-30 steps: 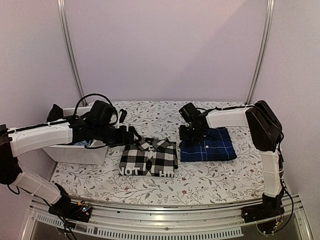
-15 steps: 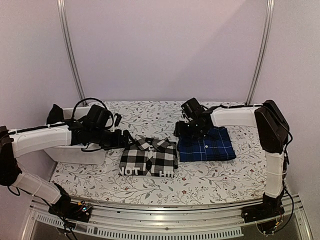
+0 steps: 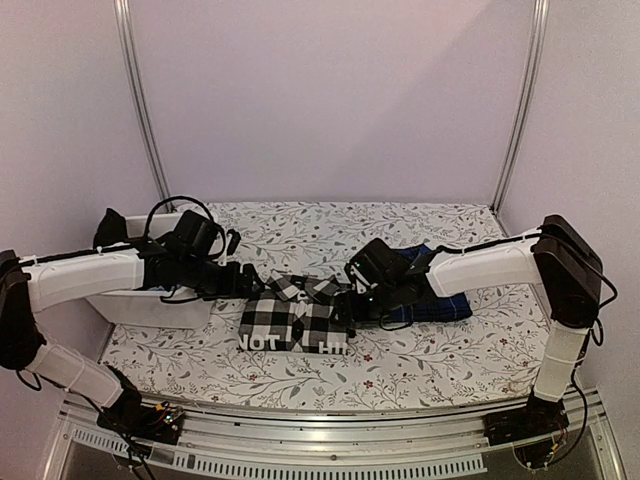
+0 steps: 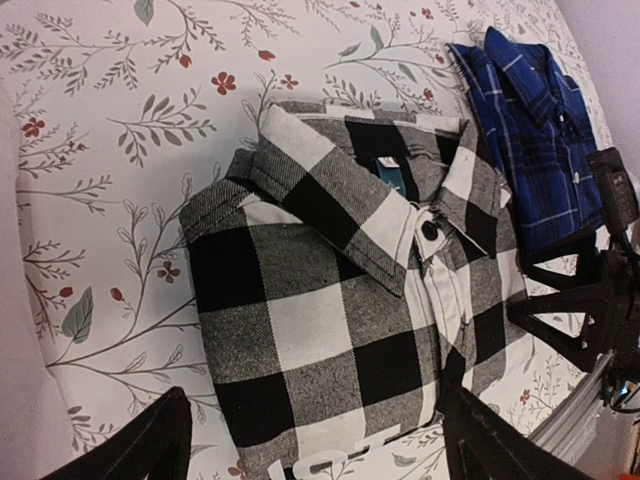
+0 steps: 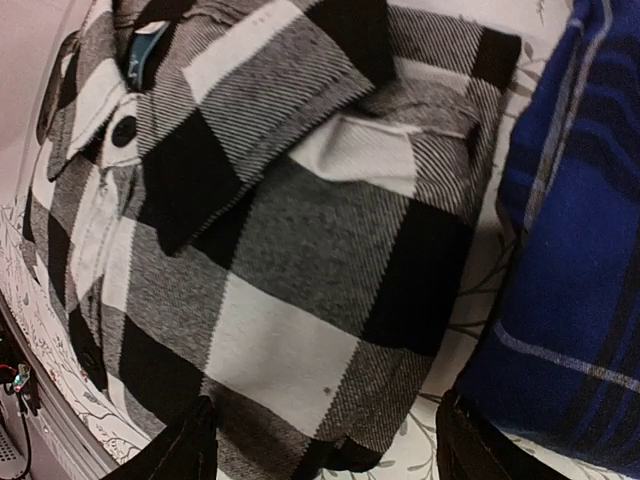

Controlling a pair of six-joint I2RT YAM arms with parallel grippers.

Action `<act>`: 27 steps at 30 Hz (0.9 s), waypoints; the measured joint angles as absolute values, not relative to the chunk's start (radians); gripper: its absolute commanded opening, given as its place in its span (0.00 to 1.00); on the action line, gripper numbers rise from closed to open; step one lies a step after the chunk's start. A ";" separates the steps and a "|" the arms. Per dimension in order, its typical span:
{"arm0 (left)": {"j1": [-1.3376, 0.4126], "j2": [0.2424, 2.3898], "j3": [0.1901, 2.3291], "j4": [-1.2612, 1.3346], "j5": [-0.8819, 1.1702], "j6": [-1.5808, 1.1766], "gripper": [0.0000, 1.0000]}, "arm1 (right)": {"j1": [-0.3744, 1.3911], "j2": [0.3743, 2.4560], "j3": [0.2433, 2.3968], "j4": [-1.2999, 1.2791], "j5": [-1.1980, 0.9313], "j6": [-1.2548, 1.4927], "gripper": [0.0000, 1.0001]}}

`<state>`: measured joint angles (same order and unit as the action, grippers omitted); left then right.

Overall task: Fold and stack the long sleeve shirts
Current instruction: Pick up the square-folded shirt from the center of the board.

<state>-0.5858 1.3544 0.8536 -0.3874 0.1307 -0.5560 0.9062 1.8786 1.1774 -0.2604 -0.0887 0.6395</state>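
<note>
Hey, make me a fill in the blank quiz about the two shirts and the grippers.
1. From the top camera, the black-and-white check shirt lies ____ of the navy plaid shirt.
2. Both are folded and lie side by side, not yet ____.
3. The left gripper and right gripper are both ____, holding nothing.
4. A black ____ shows at the check shirt's collar.
Missing words: left, stacked, open, button.
</note>
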 measured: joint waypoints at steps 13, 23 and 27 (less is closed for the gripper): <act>-0.584 1.492 0.854 -0.386 0.146 -0.523 0.84 | 0.908 1.872 1.119 -0.197 -0.088 0.728 0.73; -0.584 1.561 0.825 -0.326 0.169 -0.553 0.77 | 0.911 1.918 1.139 -0.146 -0.093 0.748 0.67; -0.584 1.589 0.823 -0.301 0.168 -0.574 0.71 | 0.919 1.945 1.154 -0.134 -0.097 0.749 0.65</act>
<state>-0.5842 1.5890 0.8227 -0.3012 0.1677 -0.5739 0.9188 1.9446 1.1542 -0.1337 -0.0967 0.7490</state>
